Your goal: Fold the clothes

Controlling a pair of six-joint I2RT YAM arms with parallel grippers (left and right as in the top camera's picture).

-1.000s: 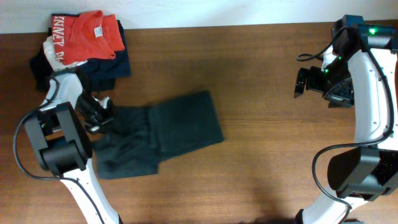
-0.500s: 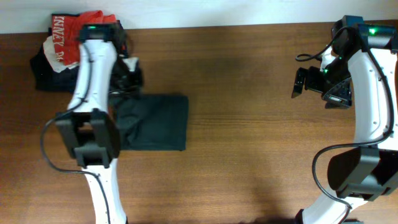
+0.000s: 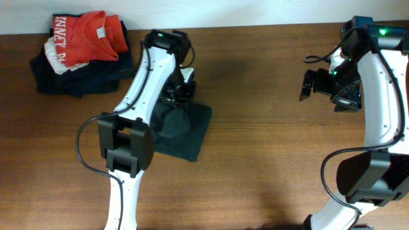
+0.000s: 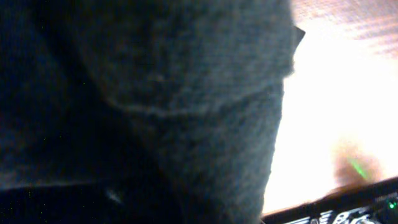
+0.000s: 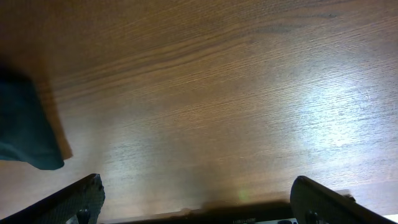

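The black T-shirt (image 3: pixel 192 131) lies bunched in the middle-left of the table, and no lettering shows. My left gripper (image 3: pixel 176 97) is starting to open on a part of it, and the cloth rises in a peak (image 3: pixel 171 121) under the gripper. In the left wrist view dark cloth (image 4: pixel 186 106) fills about the left two thirds of the frame and hides the fingers. My right gripper (image 3: pixel 308 85) is open and empty over bare wood at the far right. In the right wrist view its fingers (image 5: pixel 84 196) stand wide apart, and a corner of the shirt (image 5: pixel 22 127) shows at the left edge.
A red-orange T-shirt (image 3: pixel 86 37) lies on folded dark navy garments (image 3: pixel 83 71) at the back left corner. The wooden table (image 3: pixel 268 166) runs to a white wall along the back edge.
My left gripper has swung from the left side toward the middle of the table, dragging the black T-shirt with it. The shirt is now more bunched and lifted. The right arm has not moved.
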